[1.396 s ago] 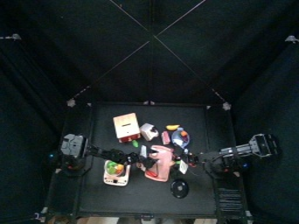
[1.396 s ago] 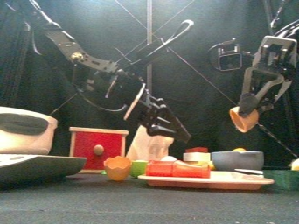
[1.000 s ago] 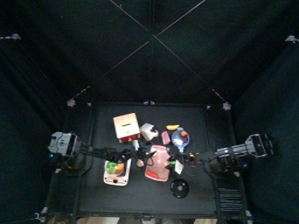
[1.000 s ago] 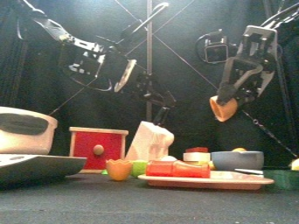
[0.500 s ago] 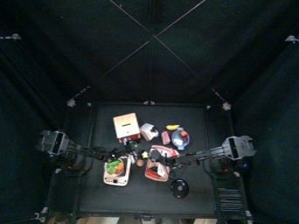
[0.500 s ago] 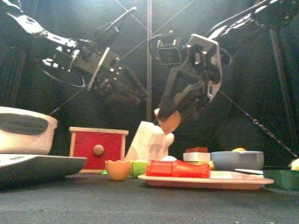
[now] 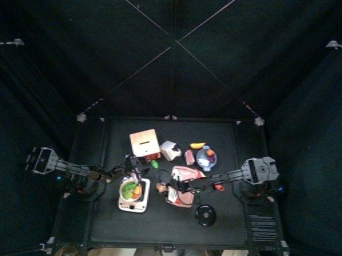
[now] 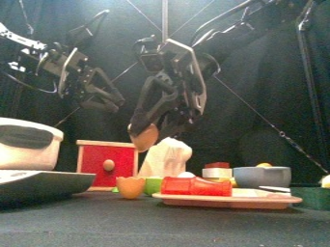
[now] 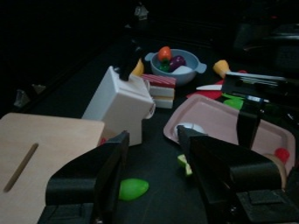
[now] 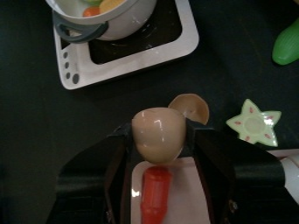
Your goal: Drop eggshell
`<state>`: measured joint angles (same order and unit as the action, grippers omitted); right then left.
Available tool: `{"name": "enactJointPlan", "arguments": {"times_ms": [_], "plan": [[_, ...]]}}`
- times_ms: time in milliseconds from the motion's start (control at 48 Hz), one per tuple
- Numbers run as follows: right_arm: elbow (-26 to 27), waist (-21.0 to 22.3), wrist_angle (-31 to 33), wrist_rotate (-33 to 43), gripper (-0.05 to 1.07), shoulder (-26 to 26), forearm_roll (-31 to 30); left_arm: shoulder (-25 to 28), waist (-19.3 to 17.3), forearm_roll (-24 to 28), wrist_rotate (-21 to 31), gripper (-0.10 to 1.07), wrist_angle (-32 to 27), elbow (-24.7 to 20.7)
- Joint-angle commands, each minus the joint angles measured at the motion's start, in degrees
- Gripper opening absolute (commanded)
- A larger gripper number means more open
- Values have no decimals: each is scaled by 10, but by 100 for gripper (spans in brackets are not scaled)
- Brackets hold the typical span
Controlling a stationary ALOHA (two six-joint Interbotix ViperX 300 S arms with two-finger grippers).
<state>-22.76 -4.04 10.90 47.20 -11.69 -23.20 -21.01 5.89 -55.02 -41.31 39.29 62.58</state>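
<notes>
My right gripper (image 10: 162,147) is shut on a tan eggshell half (image 10: 162,131). In the front view the gripper (image 8: 146,123) hangs low above the table with the eggshell (image 8: 139,131) at its tip, over the white carton (image 8: 165,157). In the top view it (image 7: 175,176) reaches in from the right between the stove and the pink tray. A second tan shell half (image 10: 194,108) lies on the table just beyond it. My left gripper (image 9: 163,175) is open and empty, raised at the left (image 8: 88,85).
A grey pot of vegetables (image 10: 107,12) stands on a white stove (image 10: 131,54). A green star (image 10: 254,122) lies nearby. A pink tray (image 7: 187,188) holds a red piece (image 10: 156,191). A red box (image 8: 106,162), bowl (image 8: 263,176) and pan (image 7: 205,213) stand around.
My right gripper has carried the eggshell from the right side leftward, to above the table's middle. My left arm has drawn back to the left.
</notes>
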Motion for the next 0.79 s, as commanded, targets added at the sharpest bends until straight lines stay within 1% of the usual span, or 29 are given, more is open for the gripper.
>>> {"name": "enactJointPlan", "arguments": {"times_ms": [0,208,396,771], "plan": [[26,11,4,0,55,-2,6,-19,2,4,0,85,0,4],[50,17,23,0,70,-31,4,-40,4,6,0,85,0,17],[59,18,50,0,79,-33,-3,-37,4,6,0,85,-16,18],[69,18,54,1,88,-35,18,-37,6,6,0,85,-25,16]]}}
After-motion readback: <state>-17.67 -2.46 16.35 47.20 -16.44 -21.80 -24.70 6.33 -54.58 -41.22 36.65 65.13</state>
